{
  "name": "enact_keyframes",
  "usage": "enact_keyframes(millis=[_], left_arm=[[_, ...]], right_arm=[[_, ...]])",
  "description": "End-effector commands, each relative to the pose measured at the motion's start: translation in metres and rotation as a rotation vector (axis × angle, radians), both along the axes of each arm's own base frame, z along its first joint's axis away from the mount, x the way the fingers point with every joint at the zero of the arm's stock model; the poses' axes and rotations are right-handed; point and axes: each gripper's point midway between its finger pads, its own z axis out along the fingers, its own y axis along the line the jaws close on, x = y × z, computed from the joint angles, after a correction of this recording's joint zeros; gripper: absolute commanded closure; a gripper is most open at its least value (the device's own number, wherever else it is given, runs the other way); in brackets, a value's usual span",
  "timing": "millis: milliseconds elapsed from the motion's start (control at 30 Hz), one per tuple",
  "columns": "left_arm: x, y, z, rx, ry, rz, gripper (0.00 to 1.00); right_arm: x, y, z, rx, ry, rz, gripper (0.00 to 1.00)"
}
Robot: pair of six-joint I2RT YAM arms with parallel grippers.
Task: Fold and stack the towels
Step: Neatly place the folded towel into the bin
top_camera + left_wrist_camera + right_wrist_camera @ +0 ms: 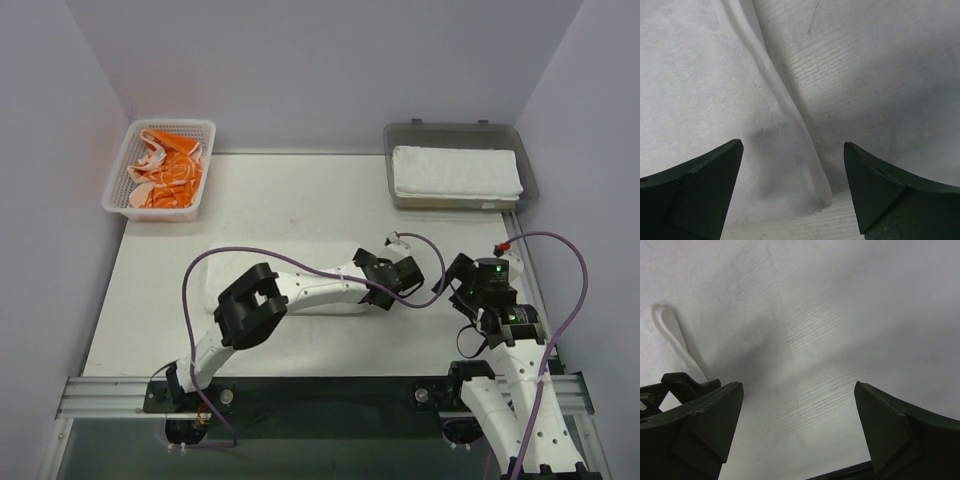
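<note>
Left wrist view: my left gripper (793,150) is spread fully wide and grasps nothing. It hangs over the corner of a white towel (700,75); whether it touches the cloth I cannot tell. That towel lies rumpled, with a long fold ridge, under the gripper and off to its left, with bare tabletop (880,75) to its right. My right gripper (799,387) is released too, wide apart above bare tabletop, holding nothing.

From above I count this white towel beneath my left gripper and one folded white towel (455,172) in the single tray (450,130) ahead of my right gripper. There is also orange-and-white cloth (168,172) crumpled in the single basket (165,125), far ahead and left of my left gripper. How many pieces that cloth is I cannot tell.
</note>
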Motion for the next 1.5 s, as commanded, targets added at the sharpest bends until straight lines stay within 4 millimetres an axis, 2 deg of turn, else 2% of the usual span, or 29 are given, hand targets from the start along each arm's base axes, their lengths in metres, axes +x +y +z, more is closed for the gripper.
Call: enact_keyframes(millis=[0, 100, 200, 233, 300, 333, 367, 433, 467, 533, 600, 633, 700, 733, 767, 833, 1000, 1133, 1200, 1233, 1300, 1333, 1400, 1433, 1467], left_arm=[[-0.008, 0.011, -0.019, 0.051, 0.027, 0.032, 0.08], [-0.02, 0.026, -0.039, 0.111, 0.056, 0.035, 0.14], [-0.031, 0.042, -0.058, 0.165, 0.096, 0.04, 0.27], [-0.033, 0.047, -0.062, 0.177, 0.103, 0.049, 0.41], [-0.036, 0.057, -0.071, 0.21, 0.112, 0.051, 0.51], [-0.037, 0.059, -0.072, 0.218, 0.114, 0.048, 0.61], [-0.037, 0.062, -0.074, 0.229, 0.118, 0.046, 0.85], [-0.035, 0.066, -0.075, 0.23, 0.126, 0.052, 1.0], [-0.034, 0.066, -0.07, 0.219, 0.123, 0.051, 1.0], [-0.031, 0.069, -0.065, 0.212, 0.112, 0.04, 1.0], [-0.027, 0.063, -0.052, 0.144, 0.1, 0.035, 1.0], [-0.027, 0.069, -0.053, 0.141, 0.106, 0.034, 1.0], [-0.026, 0.064, -0.039, 0.056, 0.097, 0.03, 1.0], [-0.029, 0.073, -0.042, 0.066, 0.101, 0.024, 1.0], [-0.028, 0.072, -0.032, 0.03, 0.09, 0.02, 1.0], [-0.028, 0.074, -0.029, -0.004, 0.089, 0.024, 1.0], [-0.029, 0.091, -0.026, -0.042, 0.108, 0.048, 1.0], [-0.034, 0.089, -0.016, -0.095, 0.121, 0.033, 1.0], [-0.033, 0.087, -0.011, -0.117, 0.116, 0.029, 1.0], [-0.032, 0.086, -0.009, -0.12, 0.112, 0.029, 1.0], [-0.03, 0.086, -0.005, -0.127, 0.106, 0.025, 1.0], [-0.03, 0.085, -0.003, -0.135, 0.108, 0.027, 1.0], [-0.028, 0.083, 0.002, -0.153, 0.105, 0.029, 1.0], [-0.027, 0.083, 0.004, -0.158, 0.102, 0.034, 1.0], [-0.026, 0.082, 0.007, -0.167, 0.1, 0.033, 1.0]], right_arm=[[-0.001, -0.005, 0.0, -0.017, -0.006, -0.026, 0.0], [-0.001, -0.006, -0.001, -0.016, -0.007, -0.032, 0.0], [-0.001, -0.004, -0.002, -0.008, -0.007, -0.03, 0.0], [-0.001, -0.004, -0.002, -0.007, -0.007, -0.031, 0.0], [0.0, -0.003, -0.003, -0.001, -0.005, -0.028, 0.0], [0.001, -0.002, -0.004, 0.002, -0.005, -0.025, 0.0], [0.003, -0.001, -0.004, 0.006, -0.011, -0.024, 0.0], [0.005, 0.005, -0.008, 0.032, -0.011, 0.0, 0.0], [0.012, 0.008, -0.007, 0.042, -0.031, 0.01, 0.0], [0.015, 0.026, -0.014, 0.122, -0.023, 0.072, 0.0], [0.026, 0.037, -0.019, 0.182, -0.027, 0.087, 0.0], [0.027, 0.048, -0.023, 0.231, -0.02, 0.123, 0.0], [0.042, 0.058, -0.024, 0.293, -0.05, 0.138, 0.0], [0.043, 0.068, -0.03, 0.339, -0.025, 0.168, 0.0], [0.054, 0.076, -0.025, 0.375, -0.063, 0.193, 0.0], [0.058, 0.088, -0.032, 0.448, -0.026, 0.224, 0.0], [0.079, 0.102, -0.028, 0.573, -0.087, 0.229, 0.0], [0.099, 0.118, -0.031, 0.682, -0.108, 0.256, 0.0], [0.102, 0.134, -0.032, 0.735, -0.099, 0.307, 0.0], [0.104, 0.138, -0.043, 0.755, -0.064, 0.294, 0.0], [0.11, 0.159, -0.041, 0.752, -0.068, 0.35, 0.0], [0.109, 0.167, -0.052, 0.751, -0.029, 0.357, 0.0], [0.113, 0.181, -0.055, 0.779, -0.022, 0.358, 0.0], [0.109, 0.191, -0.068, 0.789, 0.016, 0.35, 0.0], [0.115, 0.198, -0.065, 0.827, -0.009, 0.336, 0.0]])
